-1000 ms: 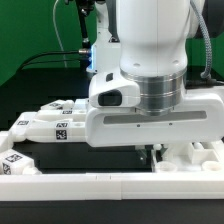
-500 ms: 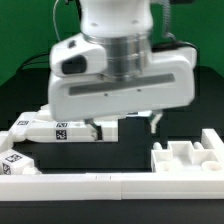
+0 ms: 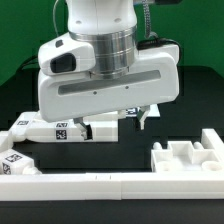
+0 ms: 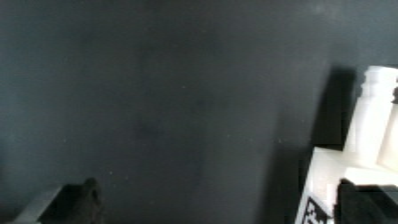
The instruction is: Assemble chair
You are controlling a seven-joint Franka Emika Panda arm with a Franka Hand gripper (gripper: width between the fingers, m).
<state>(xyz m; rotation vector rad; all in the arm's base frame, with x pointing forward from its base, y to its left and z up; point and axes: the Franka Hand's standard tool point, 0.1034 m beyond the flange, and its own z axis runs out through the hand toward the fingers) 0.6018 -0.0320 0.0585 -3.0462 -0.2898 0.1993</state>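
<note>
**Chair parts lie loose under an open hand**

The chair is in separate white pieces on the black table (image 3: 125,155). A notched block (image 3: 186,157) sits at the exterior view's right, just behind the long plain rail (image 3: 100,184) that edges the front. At the exterior view's left a tagged bar (image 3: 45,128) lies flat. Another tagged piece (image 3: 14,162) lies in front of it at the frame's edge, close to the rail. A short white piece (image 3: 102,129) lies at the bar's end, partly covered by the arm.

The hand (image 3: 113,122) hangs above the table between the bar and the notched block. Its two dark fingers are spread wide with nothing between them, and it holds no part.

The wrist view is mostly bare dark table. A dark fingertip (image 4: 71,205) shows in each bottom corner, and a white part (image 4: 379,110) stands at the frame's edge with a tag (image 4: 329,208) near it.
</note>
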